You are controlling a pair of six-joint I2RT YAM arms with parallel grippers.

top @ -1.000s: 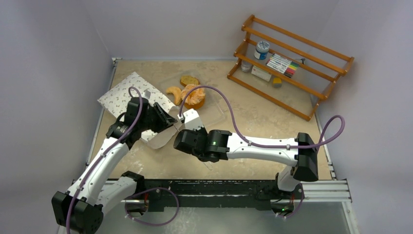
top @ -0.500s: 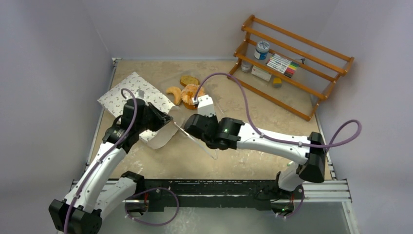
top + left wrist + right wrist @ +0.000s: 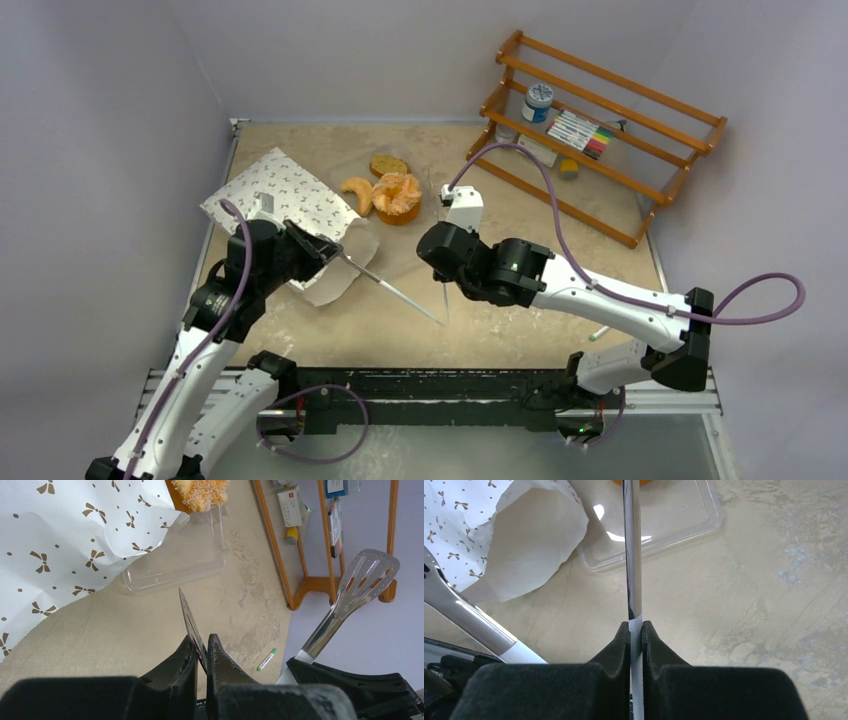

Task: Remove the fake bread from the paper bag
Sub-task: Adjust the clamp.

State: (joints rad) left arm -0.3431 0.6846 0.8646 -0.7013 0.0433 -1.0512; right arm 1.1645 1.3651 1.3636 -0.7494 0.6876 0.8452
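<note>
Your left gripper (image 3: 201,645) and right gripper (image 3: 635,630) each clench one arm of the slotted metal tongs (image 3: 330,625); golden-orange toy pastries (image 3: 397,193) lie ahead of both, just beside the bow-printed white paper bag (image 3: 60,545).

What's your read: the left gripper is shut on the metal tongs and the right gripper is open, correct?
No: the right gripper is also shut on the metal tongs, gripping their other arm; the right wrist view shows it.
</note>
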